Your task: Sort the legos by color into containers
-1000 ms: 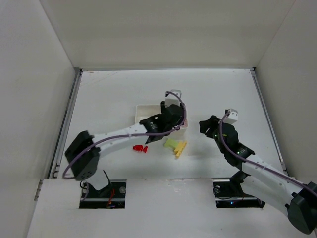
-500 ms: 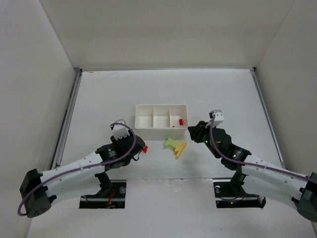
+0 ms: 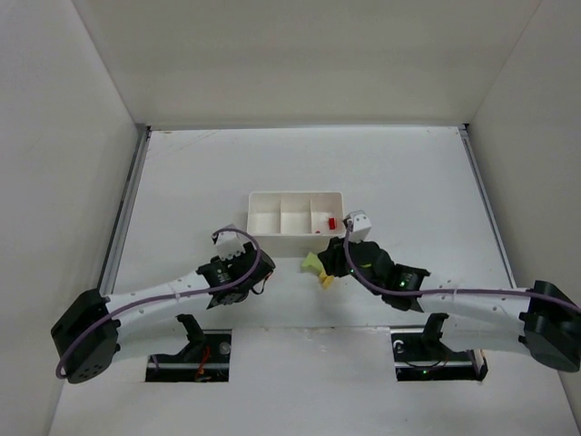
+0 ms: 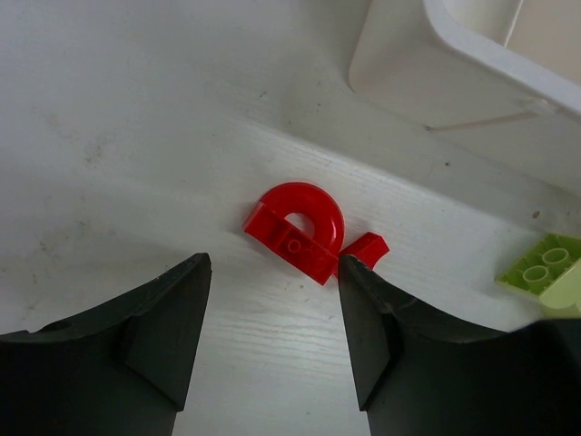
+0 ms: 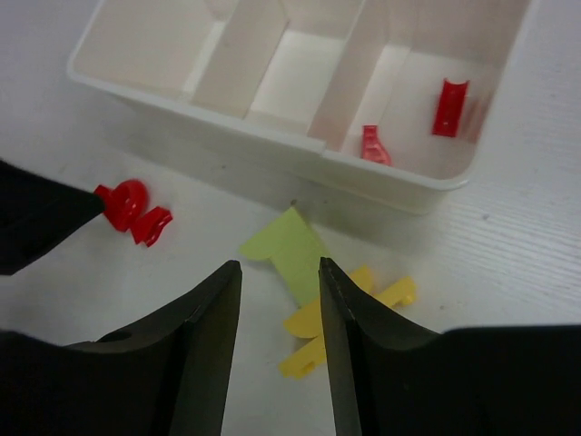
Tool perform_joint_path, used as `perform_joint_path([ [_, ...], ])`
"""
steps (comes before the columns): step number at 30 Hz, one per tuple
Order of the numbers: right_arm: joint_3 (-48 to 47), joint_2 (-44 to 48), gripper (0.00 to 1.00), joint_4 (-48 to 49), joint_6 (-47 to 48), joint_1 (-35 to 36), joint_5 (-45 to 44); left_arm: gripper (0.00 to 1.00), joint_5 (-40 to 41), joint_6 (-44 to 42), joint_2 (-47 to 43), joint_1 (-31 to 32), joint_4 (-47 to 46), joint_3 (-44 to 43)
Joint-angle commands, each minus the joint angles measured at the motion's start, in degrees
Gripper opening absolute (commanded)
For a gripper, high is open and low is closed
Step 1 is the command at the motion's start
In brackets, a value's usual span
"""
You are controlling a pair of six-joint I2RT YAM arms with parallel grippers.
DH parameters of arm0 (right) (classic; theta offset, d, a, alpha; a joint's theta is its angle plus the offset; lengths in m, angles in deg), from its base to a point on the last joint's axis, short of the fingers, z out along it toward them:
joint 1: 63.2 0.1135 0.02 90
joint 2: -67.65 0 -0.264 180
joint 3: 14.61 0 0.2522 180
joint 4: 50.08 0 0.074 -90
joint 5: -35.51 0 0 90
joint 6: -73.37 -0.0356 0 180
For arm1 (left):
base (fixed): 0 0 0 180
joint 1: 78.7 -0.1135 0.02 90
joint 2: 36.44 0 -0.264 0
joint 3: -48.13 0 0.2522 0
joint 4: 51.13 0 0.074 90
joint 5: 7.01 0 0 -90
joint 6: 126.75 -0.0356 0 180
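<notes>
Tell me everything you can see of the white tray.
The white tray is a shallow rectangular box of glossy, thin-walled plastic with rounded corners. Two thin dividers split it into three square compartments in a row. It sits upright and flat on the white table, which is all that visibly touches it. Two red legos lie in its right-end compartment; the other two hold nothing visible.

White table (image 3: 227, 163), plain white walls (image 3: 300, 54), even light.

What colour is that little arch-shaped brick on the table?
Red. The arch-shaped brick shows best in the left wrist view.
</notes>
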Motion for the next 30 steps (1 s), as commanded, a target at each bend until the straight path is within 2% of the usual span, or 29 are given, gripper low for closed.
perform_joint_path([
  [1,-4.29,-1.91,0.46,5.76,0.27,2.62,4.13,0.56,-0.25,0.65,0.96,-1.25,-5.68,1.33],
  [8,-6.49,-5.78,0.53,6.91,0.27,7.37,5.81,0.56,-0.7,0.74,4.3,-2.83,-8.59,2.38],
  [16,-7.1,-5.79,0.57,6.91,0.71,7.72,6.87,0.53,-1.13,0.39,8.78,-3.63,-11.76,2.91],
  [20,-7.1,-4.21,0.57,6.38,0.8,7.81,7.04,0.43,-0.87,-0.05,10.28,-3.72,-13.08,3.17],
  [23,-7.01,-3.76,0.58,6.12,1.06,7.81,7.04,0.29,-0.52,-0.75,9.85,-3.98,-12.73,3.26],
  [25,-6.93,-3.59,0.58,5.94,1.06,7.81,7.04,0.23,0.0,-1.28,8.71,-3.98,-11.94,3.35],
  [30,-6.31,-1.92,0.58,5.33,1.77,7.29,6.96,0.15,2.02,-1.99,2.48,-4.07,-8.26,3.52],
])
